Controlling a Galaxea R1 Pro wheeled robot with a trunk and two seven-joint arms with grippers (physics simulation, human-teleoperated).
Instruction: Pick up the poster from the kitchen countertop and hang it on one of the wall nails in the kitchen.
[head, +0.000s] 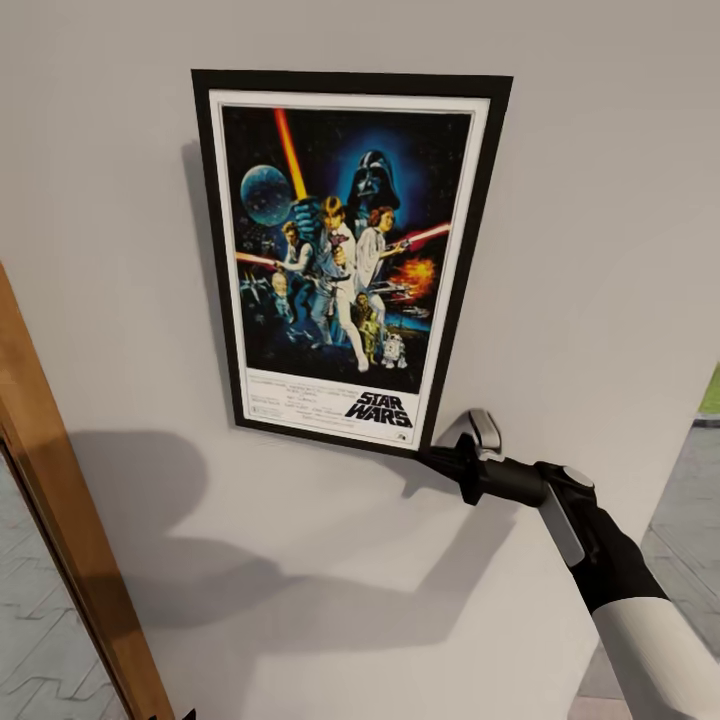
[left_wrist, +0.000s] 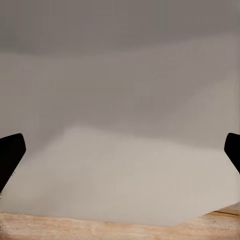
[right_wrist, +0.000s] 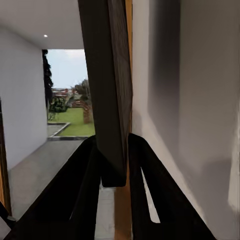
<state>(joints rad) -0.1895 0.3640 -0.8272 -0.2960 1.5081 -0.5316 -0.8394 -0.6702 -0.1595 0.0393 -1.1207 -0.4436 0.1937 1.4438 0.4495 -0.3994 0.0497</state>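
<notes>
- Looking from the head camera, I have the poster (head: 345, 260) in front of the pale wall (head: 600, 200), portrait way up, black frame outermost, then a white border, dark blue artwork, and the black "STAR WARS" title along its bottom edge.
- It sits slightly skewed, the bottom edge rising toward the left; its shadow falls on the wall just beyond the left edge.
- My right gripper (head: 436, 457) is at the poster's lower right corner, fingers clamped on the frame there, with the black wrist and white forearm trailing off toward the lower right of the head view.
- The right wrist camera confirms it: the two dark fingers (right_wrist: 85, 180) pinch the poster (right_wrist: 111, 95) edge-on between them, the wall (right_wrist: 200, 100) close along one side and a hallway opening onto green grass on the other.
- Left gripper (left_wrist: 120, 155): fingers spread wide, tips just showing at either side of the left wrist picture, nothing between them, plain wall (left_wrist: 120, 75) ahead and a wooden strip (left_wrist: 100, 227) beyond.
- A wooden door frame (head: 60, 520) runs down the left edge of the wall in the head view, with tiled floor (head: 40, 620) beside it.
- The arm's shadow spreads over the wall below the poster.
</notes>
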